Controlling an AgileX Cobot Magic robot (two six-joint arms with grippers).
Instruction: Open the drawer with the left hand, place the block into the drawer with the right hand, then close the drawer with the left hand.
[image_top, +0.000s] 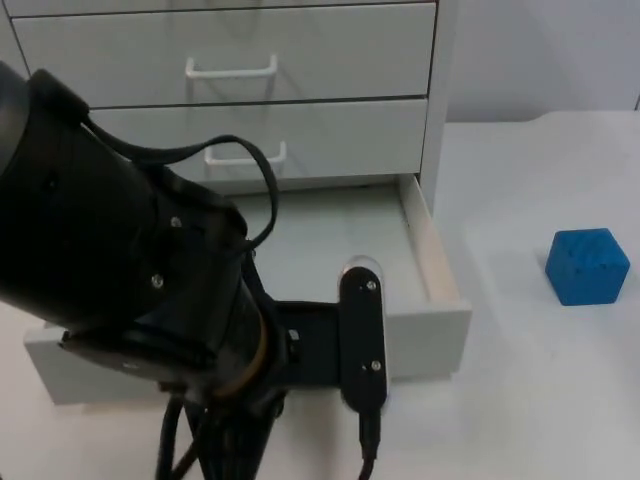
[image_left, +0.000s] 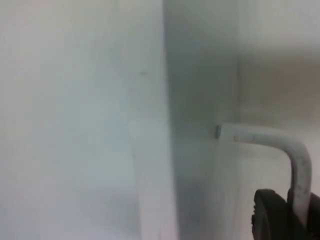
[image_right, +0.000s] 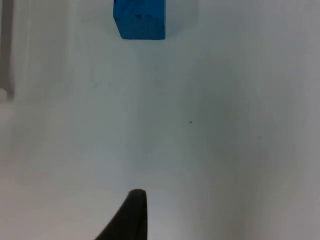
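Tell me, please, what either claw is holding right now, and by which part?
The left claw is at the open drawer's handle; a closed grip cannot be confirmed. The right claw holds nothing; the blue block lies free.

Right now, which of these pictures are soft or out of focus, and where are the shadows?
Top view: the left arm looms large and dark over the open drawer; the blue block is fairly crisp. Left wrist view: soft throughout, with a grey shadow band beside the drawer handle. Right wrist view: mildly soft, evenly lit, block still clear.
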